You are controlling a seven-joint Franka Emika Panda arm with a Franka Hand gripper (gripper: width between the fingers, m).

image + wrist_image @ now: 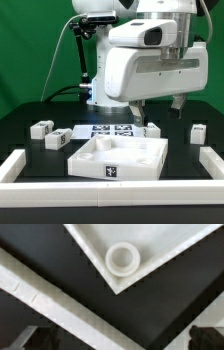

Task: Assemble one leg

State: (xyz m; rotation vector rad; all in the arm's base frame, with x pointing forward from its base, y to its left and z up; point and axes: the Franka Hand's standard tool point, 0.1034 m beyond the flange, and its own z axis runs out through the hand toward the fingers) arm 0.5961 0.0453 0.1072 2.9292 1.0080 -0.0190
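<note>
In the exterior view the rimmed tray (118, 160) sits mid-table, with the marker board (105, 130) at its 12 o'clock. One leg (42, 128) and another leg (57, 140) lie at 10 o'clock, a third leg (152, 130) at 1, and a fourth leg (198, 132) at 2. The arm hangs over a tray corner. The gripper (112, 336) points down, jaws wide apart and empty.

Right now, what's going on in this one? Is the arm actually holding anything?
The white robot arm's two-finger gripper hangs open and empty over one corner of the large white square rimmed tray-like part. The wrist view shows that corner's round ring socket with nothing in it. Four small white tagged cuboid legs lie loose on the black table: two at the exterior view's left and two at its right. None is being touched.
</note>
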